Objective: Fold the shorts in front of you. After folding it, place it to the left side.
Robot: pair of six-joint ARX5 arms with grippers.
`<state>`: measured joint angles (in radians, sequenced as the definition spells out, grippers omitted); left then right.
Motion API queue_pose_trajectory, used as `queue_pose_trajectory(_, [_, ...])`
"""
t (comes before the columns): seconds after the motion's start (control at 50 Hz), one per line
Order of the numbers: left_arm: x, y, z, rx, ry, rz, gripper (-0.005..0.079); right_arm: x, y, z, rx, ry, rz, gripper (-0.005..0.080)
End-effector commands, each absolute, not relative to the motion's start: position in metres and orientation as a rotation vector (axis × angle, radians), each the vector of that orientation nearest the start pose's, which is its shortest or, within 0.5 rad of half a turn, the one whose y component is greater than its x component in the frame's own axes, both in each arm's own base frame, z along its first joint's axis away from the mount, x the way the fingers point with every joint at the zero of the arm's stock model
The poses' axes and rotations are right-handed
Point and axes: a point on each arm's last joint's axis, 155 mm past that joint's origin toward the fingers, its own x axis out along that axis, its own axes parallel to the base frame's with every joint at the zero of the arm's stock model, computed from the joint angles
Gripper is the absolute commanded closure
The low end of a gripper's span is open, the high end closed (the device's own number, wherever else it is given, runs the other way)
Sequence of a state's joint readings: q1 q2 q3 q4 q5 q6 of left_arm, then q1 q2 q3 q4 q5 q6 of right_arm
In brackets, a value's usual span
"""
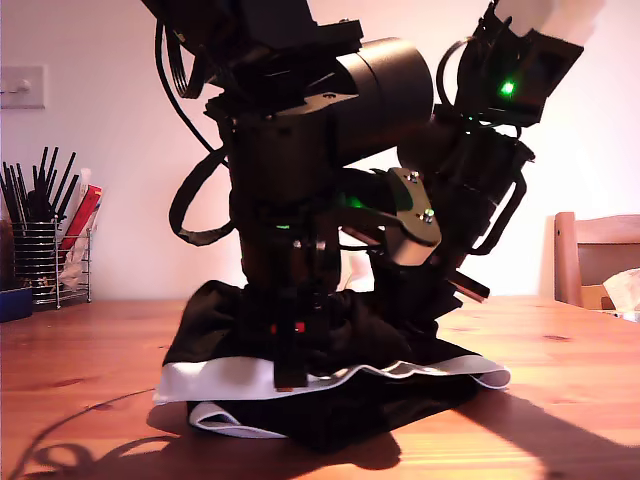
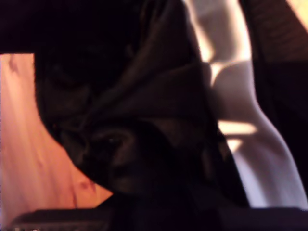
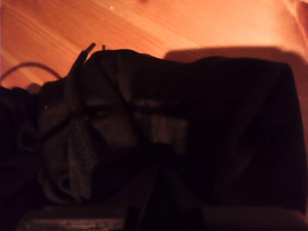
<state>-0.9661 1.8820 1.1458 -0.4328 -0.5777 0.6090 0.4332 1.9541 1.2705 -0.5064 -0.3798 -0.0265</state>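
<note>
The black shorts (image 1: 345,405) lie bunched at the table's middle in the exterior view, with white bands (image 1: 240,378) along their near edge. Two black arms stand down on them, one (image 1: 290,330) nearer the exterior view's left and one (image 1: 430,270) nearer its right; I cannot tell which is which. In the first wrist view the shorts (image 2: 159,110) pucker toward my first gripper (image 2: 125,197), beside a white band (image 2: 240,125). In the second wrist view the shorts (image 3: 216,120) with a drawstring (image 3: 86,50) rise in a tent to my second gripper (image 3: 159,192). Both sets of jaws are buried in dark cloth.
The wooden table (image 1: 570,400) spreads to both sides of the shorts. A wire holder (image 1: 48,262) of black sticks and a red item stands at the back on the exterior view's left. A wooden chair (image 1: 598,255) is behind the table on that view's right.
</note>
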Motion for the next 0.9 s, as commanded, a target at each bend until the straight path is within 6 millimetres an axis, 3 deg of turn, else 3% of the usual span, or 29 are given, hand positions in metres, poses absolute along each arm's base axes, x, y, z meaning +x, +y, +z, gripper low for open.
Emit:
queue_pose_trajectory(0.0, [0.306, -0.25, 0.002, 1.457, 0.85, -0.61, 0.0762, 0.34, 0.219, -0.036, -0.094, 1.365, 0.648, 0.0765])
queue_pose_trajectory(0.14, [0.304, -0.254, 0.021, 1.396, 0.827, -0.615, 0.0762, 0.345, 0.215, -0.041, -0.091, 1.358, 0.634, 0.0765])
queue_pose_trajectory(0.26, [0.289, -0.266, 0.034, 1.289, 0.826, -0.714, 0.0736, 0.35, 0.211, -0.043, -0.079, 1.351, 0.621, 0.0765])
queue_pose_trajectory(0.32, [0.282, -0.272, 0.041, 1.232, 0.826, -0.759, 0.069, 0.352, 0.21, -0.042, -0.072, 1.347, 0.617, 0.0765])
queue_pose_trajectory(0.44, [0.265, -0.283, 0.053, 1.138, 0.823, -0.855, 0.0432, 0.356, 0.21, -0.042, -0.065, 1.337, 0.612, 0.0765])
queue_pose_trajectory(0.5, [0.263, -0.284, 0.057, 1.095, 0.828, -0.848, 0.0351, 0.357, 0.211, -0.041, -0.065, 1.331, 0.613, 0.0765])
queue_pose_trajectory(0.88, [0.24, -0.269, 0.053, 1.077, 0.95, -0.844, 0.0239, 0.366, 0.214, -0.04, -0.049, 1.295, 0.608, 0.0765])
